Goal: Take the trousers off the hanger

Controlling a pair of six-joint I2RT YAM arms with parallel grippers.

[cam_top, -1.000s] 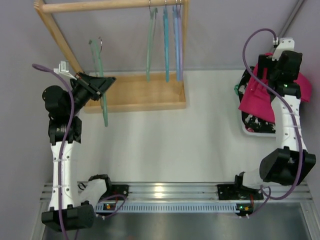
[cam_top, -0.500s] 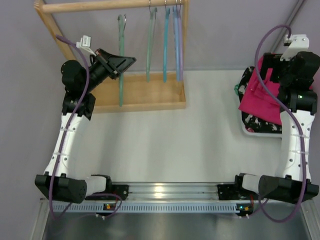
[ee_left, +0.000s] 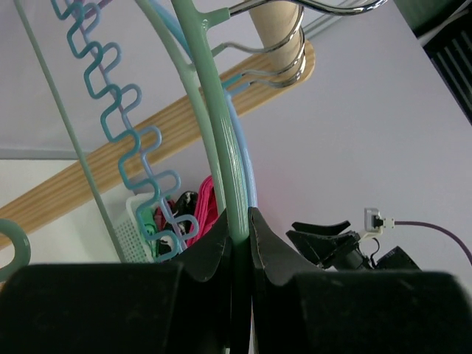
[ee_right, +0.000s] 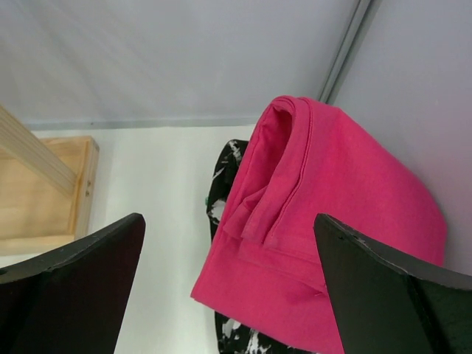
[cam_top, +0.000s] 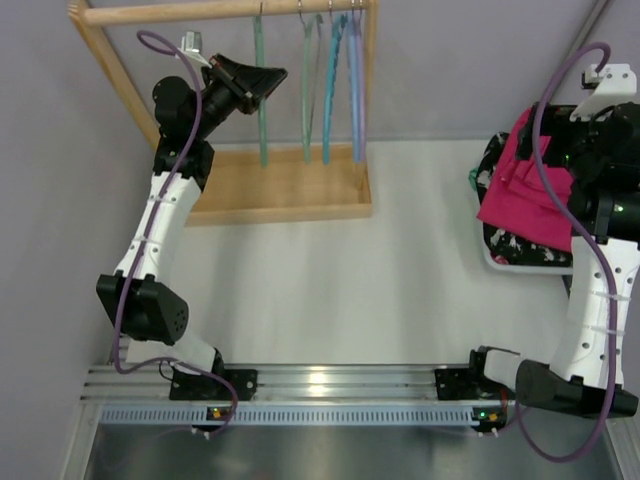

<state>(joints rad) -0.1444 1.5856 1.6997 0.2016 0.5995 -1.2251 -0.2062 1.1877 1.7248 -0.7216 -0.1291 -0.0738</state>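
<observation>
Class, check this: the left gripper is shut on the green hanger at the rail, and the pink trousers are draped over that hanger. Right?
No. The left gripper is shut on the hanger at the rail, but the trousers lie on the basket at the right, not over the hanger; the top view shows this.

Hanger (ee_left: 221,147) was glossy smooth green plastic, trousers (ee_right: 332,199) were soft matt pink cloth, rail (cam_top: 200,11) was pale smooth wood, hooks (ee_left: 289,76) were shiny metal
</observation>
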